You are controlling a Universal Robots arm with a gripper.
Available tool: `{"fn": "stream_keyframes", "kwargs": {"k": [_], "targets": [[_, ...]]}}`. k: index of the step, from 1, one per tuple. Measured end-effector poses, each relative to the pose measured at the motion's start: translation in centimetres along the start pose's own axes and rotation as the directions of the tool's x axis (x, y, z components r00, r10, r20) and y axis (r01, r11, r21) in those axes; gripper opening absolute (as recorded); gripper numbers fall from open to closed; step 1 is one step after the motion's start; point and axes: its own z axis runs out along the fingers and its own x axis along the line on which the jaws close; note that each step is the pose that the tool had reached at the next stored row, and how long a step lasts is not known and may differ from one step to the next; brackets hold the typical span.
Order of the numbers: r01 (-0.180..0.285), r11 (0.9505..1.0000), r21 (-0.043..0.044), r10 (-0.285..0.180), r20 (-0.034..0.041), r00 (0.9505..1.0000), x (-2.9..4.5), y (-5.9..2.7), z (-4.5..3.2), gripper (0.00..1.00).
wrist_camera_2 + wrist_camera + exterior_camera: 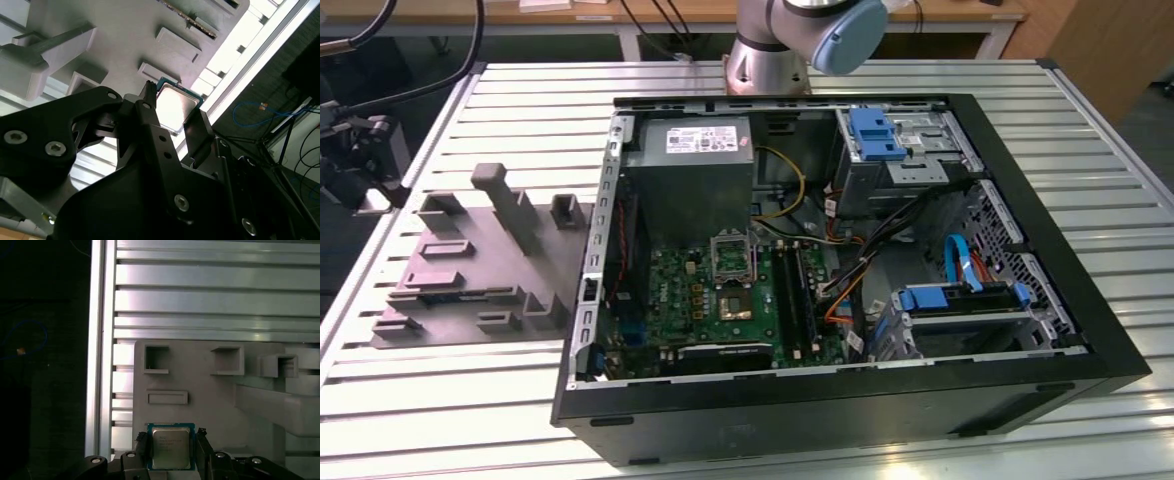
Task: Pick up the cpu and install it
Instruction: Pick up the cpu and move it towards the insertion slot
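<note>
The cpu (171, 449) is a small square chip with a pale metal top and a blue-green rim. It sits between the two black fingers of my gripper (171, 451), which is shut on it from two opposite sides. In the second wrist view the cpu (176, 106) shows beyond the gripper (175, 119), held above the grey fixture tray (120, 45). The open computer case (1067, 330) lies on the table in the exterior view, and the metal-framed socket (731, 255) on its green motherboard (720, 300) is bare.
The grey fixture tray (454, 270), with raised blocks and pockets, lies to the exterior view's left of the case. Inside the case are a grey power supply (700, 170), blue-tabbed drive bays (961, 300) and loose cables (854, 270). The arm's base (767, 60) stands behind the case.
</note>
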Motion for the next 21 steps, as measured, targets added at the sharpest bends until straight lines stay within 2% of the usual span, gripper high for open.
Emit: {"fn": "stream_keyframes", "kwargs": {"k": [16,21], "targets": [[0.0,1.0,0.0001,0.0,-0.0001,1.0,0.0,0.03,-0.66,0.47],[0.0,1.0,0.0001,0.0,-0.0002,1.0,-0.01,0.05,-1.11,0.47]]}}
